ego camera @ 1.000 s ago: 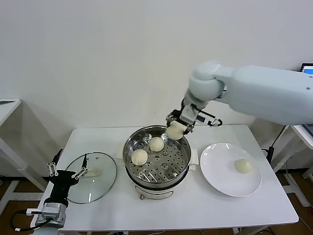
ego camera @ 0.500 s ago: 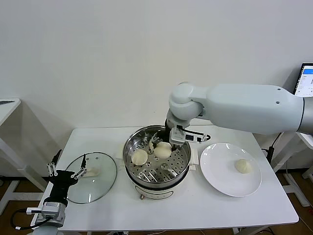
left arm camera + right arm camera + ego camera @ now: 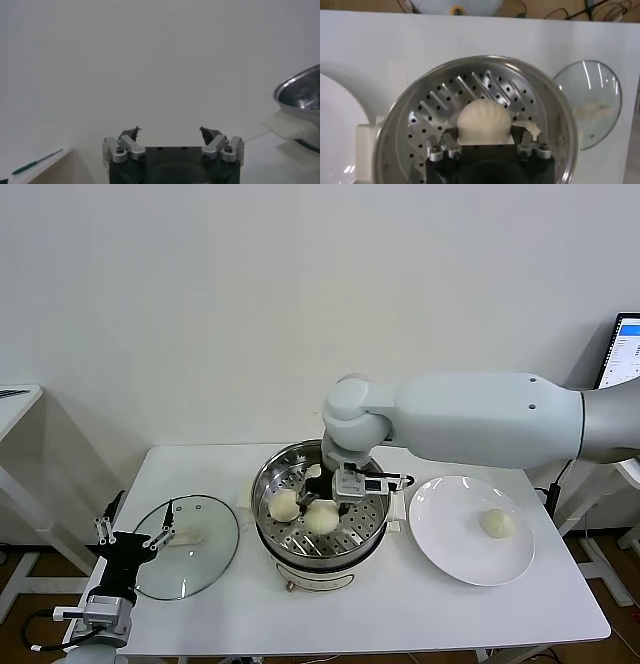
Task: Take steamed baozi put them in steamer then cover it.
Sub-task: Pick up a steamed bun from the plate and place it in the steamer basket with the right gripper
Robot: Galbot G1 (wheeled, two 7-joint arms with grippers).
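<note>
Head view — right gripper (image 3: 322, 506): down inside the steamer (image 3: 372, 519), its fingers clamped on either side of a steamed baozi (image 3: 321, 516) near the middle of the perforated tray.
Head view — other baozi in the steamer: one bun (image 3: 285, 504) lies on the tray just beside the held one, on the robot's left of it; part of a third (image 3: 313, 472) shows toward the far rim, mostly hidden by the arm.
Head view — plate (image 3: 455, 554): flat and white, on the table (image 3: 400, 614) to the robot's right of the steamer, with a single baozi (image 3: 497, 523) lying on it.
Head view — lid (image 3: 205, 559): clear glass, flat on the table to the robot's left of the steamer, apart from it.
Head view — left gripper (image 3: 134, 534): parked well above the table's near left corner, at the lid's edge, fingers spread wide and holding nothing.

Left wrist view — left gripper (image 3: 171, 132): both fingertips stand well apart with only the white wall between them; the steamer's steel rim (image 3: 299, 92) and a white side handle (image 3: 287, 126) show at the edge.

Right wrist view — right gripper (image 3: 485, 134): the fingers press the two sides of the ridged cream bun (image 3: 484, 118) — held over the steamer's perforated tray (image 3: 427, 117).
Right wrist view — surroundings: the glass lid (image 3: 592, 100) lies beyond the steamer rim, and the white plate (image 3: 337, 125) curves in at the opposite side.
</note>
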